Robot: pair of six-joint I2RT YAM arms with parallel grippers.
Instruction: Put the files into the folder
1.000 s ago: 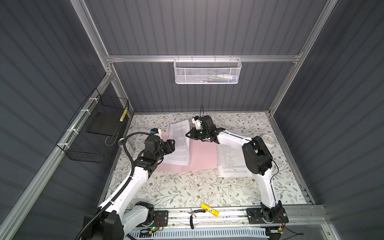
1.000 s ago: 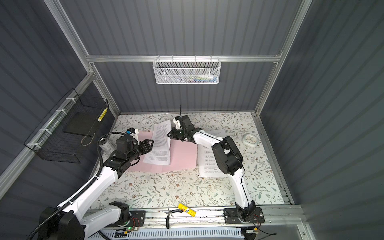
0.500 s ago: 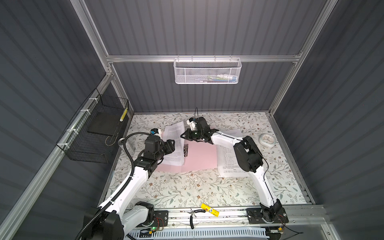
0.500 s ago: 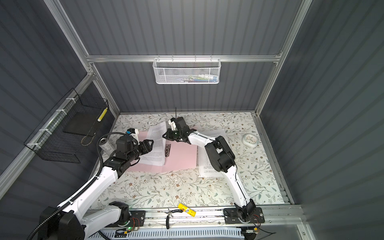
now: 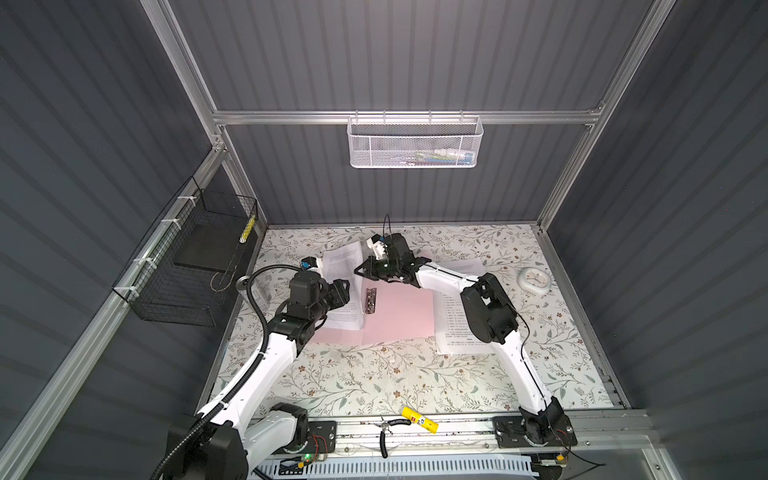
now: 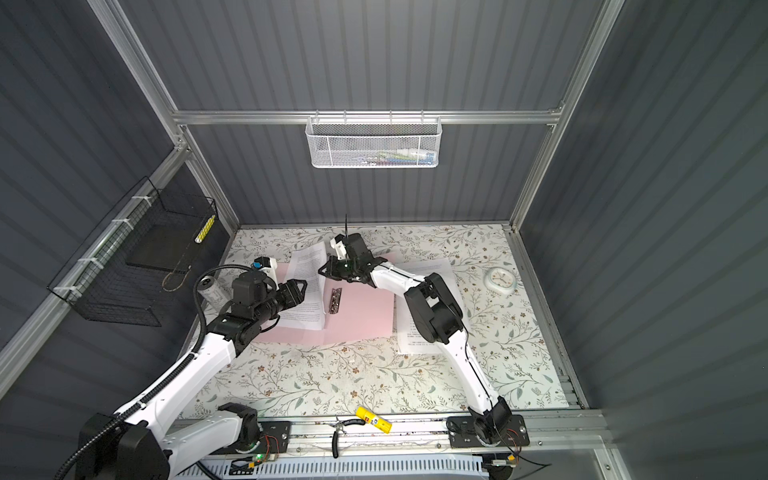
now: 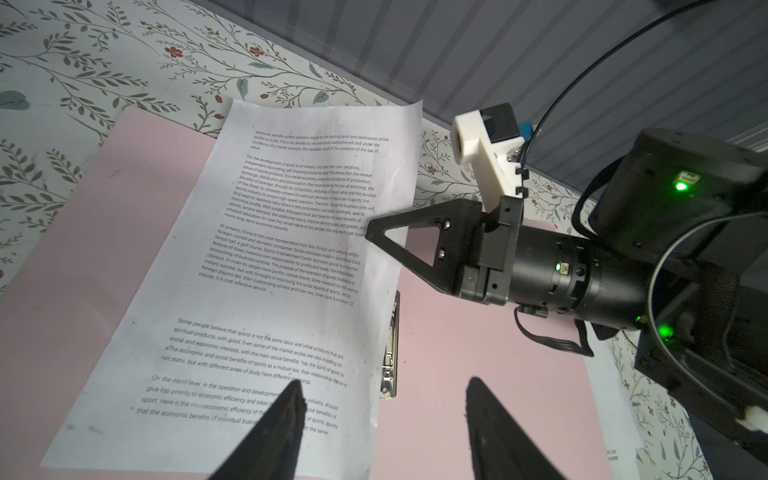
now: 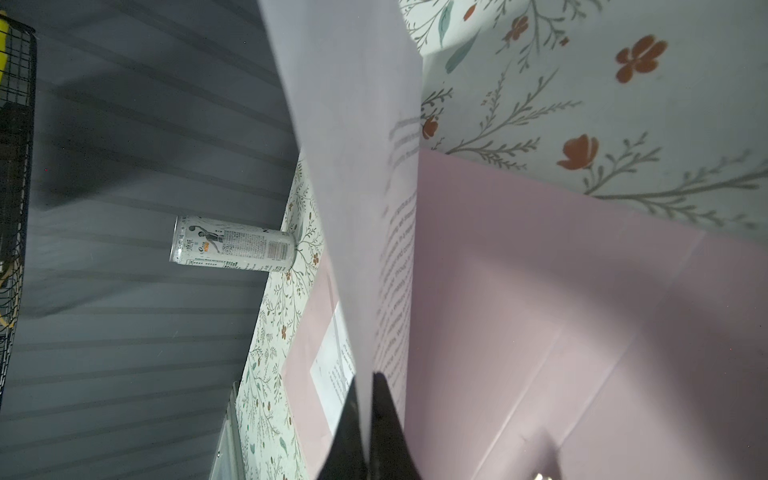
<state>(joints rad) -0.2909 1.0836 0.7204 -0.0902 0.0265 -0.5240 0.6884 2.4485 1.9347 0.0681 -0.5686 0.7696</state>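
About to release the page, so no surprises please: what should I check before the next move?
1. Right gripper shut on the white printed paper sheet's edge: ok.
2. Left gripper open, above the sheet: ok.
3. Flat pale pink folder lying open: ok.
4. Small metal clip at its fold uncovered: ok.
5. Sheet inside the folder's outline: not ok, far end overhangs.
6. Sheet lying flat: not ok, gripped edge raised.

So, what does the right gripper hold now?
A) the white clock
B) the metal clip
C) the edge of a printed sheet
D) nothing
C: the right gripper is shut on the edge of the printed sheet, with that edge raised above the pink folder.
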